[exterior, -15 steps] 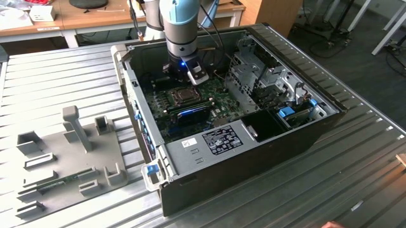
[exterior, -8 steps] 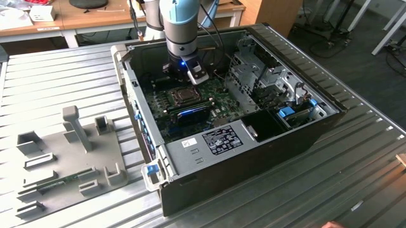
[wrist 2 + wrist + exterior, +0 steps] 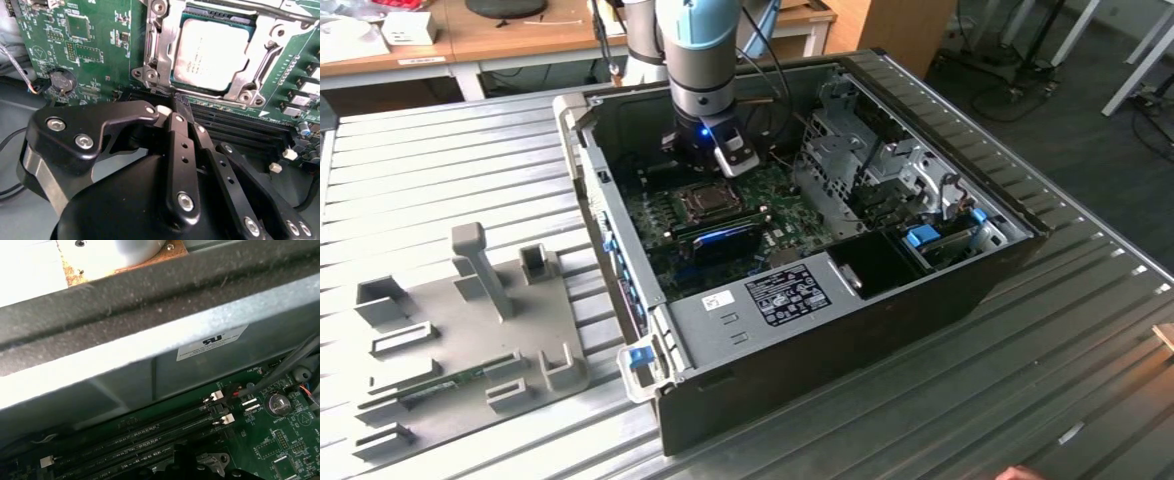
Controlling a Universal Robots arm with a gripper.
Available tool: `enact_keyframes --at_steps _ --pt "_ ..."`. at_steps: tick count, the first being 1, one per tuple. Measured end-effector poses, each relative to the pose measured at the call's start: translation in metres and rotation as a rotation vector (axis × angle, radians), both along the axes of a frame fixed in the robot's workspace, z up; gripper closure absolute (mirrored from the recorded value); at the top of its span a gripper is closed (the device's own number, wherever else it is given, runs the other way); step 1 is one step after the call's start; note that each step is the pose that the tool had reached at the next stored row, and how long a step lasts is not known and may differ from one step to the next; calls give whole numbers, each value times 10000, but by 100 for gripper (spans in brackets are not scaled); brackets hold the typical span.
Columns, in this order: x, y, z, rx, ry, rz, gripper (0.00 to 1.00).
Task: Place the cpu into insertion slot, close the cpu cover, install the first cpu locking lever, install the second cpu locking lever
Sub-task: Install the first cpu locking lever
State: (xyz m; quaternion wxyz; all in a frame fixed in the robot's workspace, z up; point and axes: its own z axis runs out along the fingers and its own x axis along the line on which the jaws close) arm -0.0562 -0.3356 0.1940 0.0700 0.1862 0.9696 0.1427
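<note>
Over on the green circuit board (image 3: 95,45), the small silvery-tan square cpu (image 3: 210,52) is seated under the silvery windowed cpu cover (image 3: 265,57), just beyond the black gripper (image 3: 176,107), which is pinched together with nothing held.

Ribbed table (image 3: 440,160): computer case (image 3: 854,330), grey fixture (image 3: 467,330)
</note>
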Motion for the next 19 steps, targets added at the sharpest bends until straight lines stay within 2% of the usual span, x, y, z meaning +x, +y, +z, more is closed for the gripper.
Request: enact_keyframes --at_steps 4,13,14,17,19 --pt "5 -12 0 33 0 1 90" --pt "7 -15 10 38 -3 0 90" --pt "7 -15 10 36 -22 0 90" --pt "6 -15 10 35 -133 1 90" --pt "7 -15 10 35 -185 3 90"
